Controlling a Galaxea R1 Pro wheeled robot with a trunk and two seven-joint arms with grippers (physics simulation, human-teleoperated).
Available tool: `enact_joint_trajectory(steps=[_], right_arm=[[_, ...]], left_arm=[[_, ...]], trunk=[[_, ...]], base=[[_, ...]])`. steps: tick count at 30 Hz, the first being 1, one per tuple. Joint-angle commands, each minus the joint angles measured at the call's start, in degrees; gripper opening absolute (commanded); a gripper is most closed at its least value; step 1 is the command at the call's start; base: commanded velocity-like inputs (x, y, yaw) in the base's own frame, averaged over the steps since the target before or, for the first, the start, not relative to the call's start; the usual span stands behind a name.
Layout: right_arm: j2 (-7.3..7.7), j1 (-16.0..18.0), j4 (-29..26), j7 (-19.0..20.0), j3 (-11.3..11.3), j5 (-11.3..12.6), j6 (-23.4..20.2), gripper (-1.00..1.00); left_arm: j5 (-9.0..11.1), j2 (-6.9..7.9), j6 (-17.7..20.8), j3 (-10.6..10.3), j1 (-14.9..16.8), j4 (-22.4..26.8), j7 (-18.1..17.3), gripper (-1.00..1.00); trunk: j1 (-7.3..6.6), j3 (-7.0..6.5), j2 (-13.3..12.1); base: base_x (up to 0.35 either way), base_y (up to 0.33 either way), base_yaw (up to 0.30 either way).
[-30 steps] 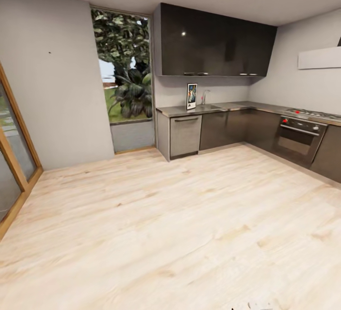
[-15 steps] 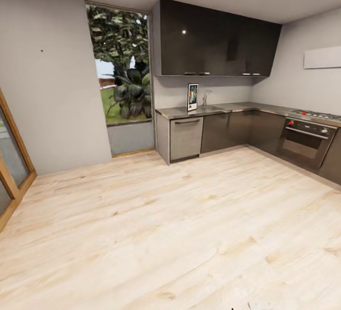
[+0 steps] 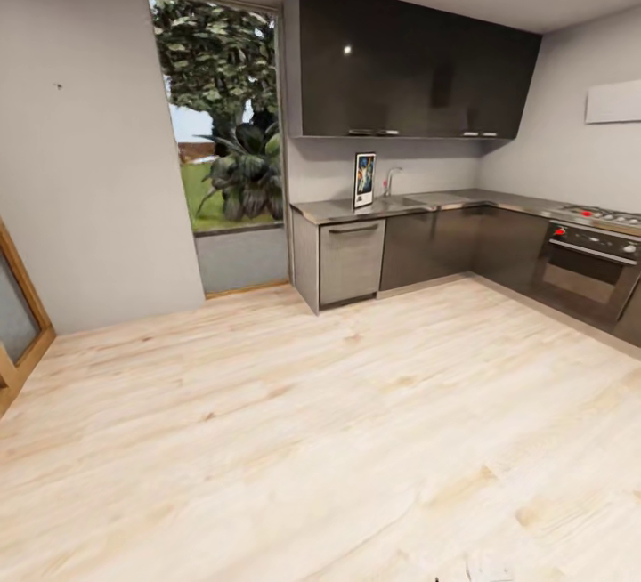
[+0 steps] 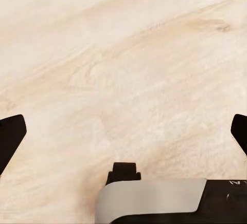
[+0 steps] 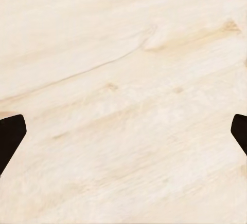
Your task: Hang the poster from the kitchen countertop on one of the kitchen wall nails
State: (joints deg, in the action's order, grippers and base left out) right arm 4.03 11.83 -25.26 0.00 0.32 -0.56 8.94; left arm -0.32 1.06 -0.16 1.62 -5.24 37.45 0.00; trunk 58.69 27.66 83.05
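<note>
Head view shows the kitchen across a wide stretch of pale wood floor (image 3: 338, 440), and against the pictures from a second and half a second ago the whole scene has slid and grown slightly: the window (image 3: 218, 115) and dark upper cabinets (image 3: 409, 61) sit larger, the wooden door frame at the left edge has mostly slipped out, and the oven (image 3: 588, 270) has shifted toward the right edge. That is the camera travelling with the base, not the furniture moving, so I judge the robot is rolling toward the kitchen and turning a little as it goes. The poster (image 3: 364, 180) stands upright on the kitchen tabletop (image 3: 427, 203), leaning at the back wall just beside the faucet (image 3: 389, 180), above the dishwasher-like front. It is well apart from the robot, so no grasp is near yet. A small dark speck on the grey left wall (image 3: 59, 85) may be a nail, though it is too small to tell. In the left wrist view the left pincer (image 4: 123, 131) is spread wide over bare floor, holding nothing; the right pincer (image 5: 123, 134) in its wrist view is likewise wide and empty.
</note>
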Motion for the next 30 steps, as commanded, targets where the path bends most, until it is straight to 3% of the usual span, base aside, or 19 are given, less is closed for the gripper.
enact_joint_trajectory(steps=[1, 12, 20, 30], right_arm=[[0.01, 0.0, 0.0, 0.0, 0.0, -0.1, 0.2, 1.0], [0.01, 0.0, 0.0, 0.0, 0.0, -0.1, 0.2, 1.0], [0.01, 0.0, 0.0, 0.0, 0.0, -0.1, 0.2, 1.0], [0.01, 0.0, 0.0, 0.0, 0.0, -0.1, 0.2, 1.0]], left_arm=[[0.0, -0.01, 0.0, 0.1, 0.0, 0.1, 0.0, 1.0], [0.0, 0.01, 0.0, 0.1, 0.0, 0.1, 0.0, 1.0], [0.0, 0.02, 0.0, 0.1, 0.0, 0.1, 0.0, 1.0], [0.0, 0.77, 0.0, 0.0, 0.0, 0.1, 0.0, 1.0]], trunk=[[0.04, 0.14, 0.0], [0.04, 0.78, 0.0], [0.04, 0.8, 0.0], [0.04, 0.8, 0.0]], base=[[0.338, 0.0, 0.0], [0.338, 0.0, -0.004], [0.338, 0.0, -0.188], [0.334, -0.053, -0.025]])
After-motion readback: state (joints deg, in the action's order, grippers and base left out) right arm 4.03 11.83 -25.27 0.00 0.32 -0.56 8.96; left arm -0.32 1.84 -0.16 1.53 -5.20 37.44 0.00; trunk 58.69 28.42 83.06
